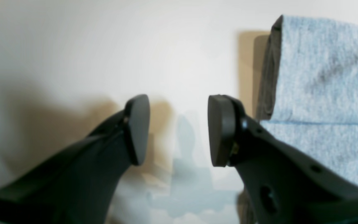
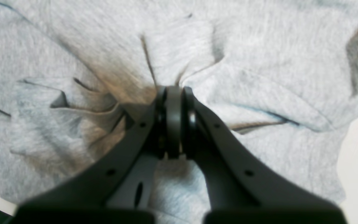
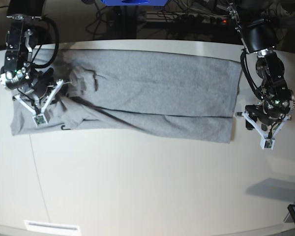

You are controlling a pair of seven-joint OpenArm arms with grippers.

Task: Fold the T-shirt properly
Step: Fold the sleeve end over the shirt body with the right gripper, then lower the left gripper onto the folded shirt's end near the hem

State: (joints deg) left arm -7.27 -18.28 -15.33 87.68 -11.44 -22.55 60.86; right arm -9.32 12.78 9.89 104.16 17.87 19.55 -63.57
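Right gripper pinched on bunched T-shirt cloth; left gripper part open, just beside its edge.

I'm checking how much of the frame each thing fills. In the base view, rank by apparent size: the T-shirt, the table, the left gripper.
1. table
2. T-shirt
3. left gripper, smallest by far
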